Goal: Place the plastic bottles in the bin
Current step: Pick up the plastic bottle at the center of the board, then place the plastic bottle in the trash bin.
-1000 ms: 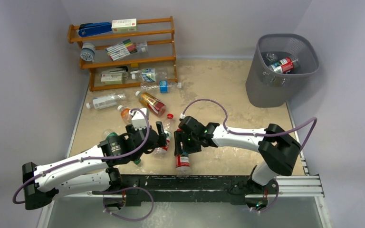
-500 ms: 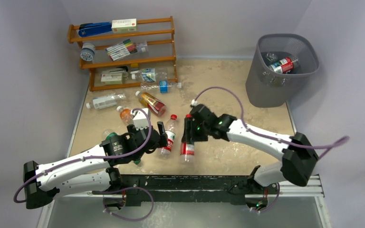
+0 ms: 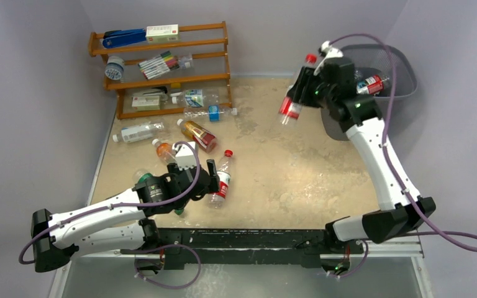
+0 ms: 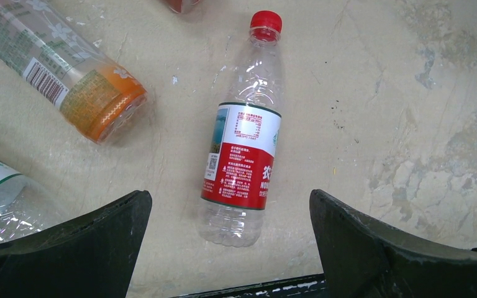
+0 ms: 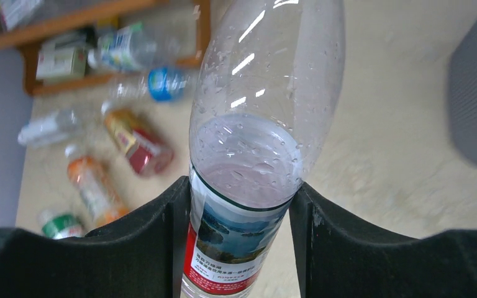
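Because its jaws stand spread as wide as they go on either side of a red-capped bottle (image 4: 242,158), the left gripper (image 3: 212,177), low in the left half of the top view, looks set to close across the red-and-white label. It holds nothing yet. The bottle lies flat on the tabletop (image 3: 286,180) with its cap pointing away from the wrist camera. An orange-based bottle (image 4: 68,81) lies just beside it, towards the upper left of that view.

Further up the top view, more loose bottles are scattered left of centre. Among them are an amber one with a red label (image 3: 197,135) and a clear one (image 3: 138,132).

At the upper right, the right gripper (image 3: 303,84) is clamped on a bottle with a red label (image 3: 290,107), pinching the clear body above the label. It carries the bottle high, cap uppermost (probably to clear the rim). The bottle hangs just left of the bin (image 3: 412,73), not over its mouth. One red-labelled bottle (image 3: 372,84) already lies inside.

The right arm hides the bin's left rim and wall, so the count inside cannot be told. The right wrist view cuts off the held bottle's cap and blurs everything behind. A green-capped bottle (image 3: 144,178) is partly covered by the left arm.
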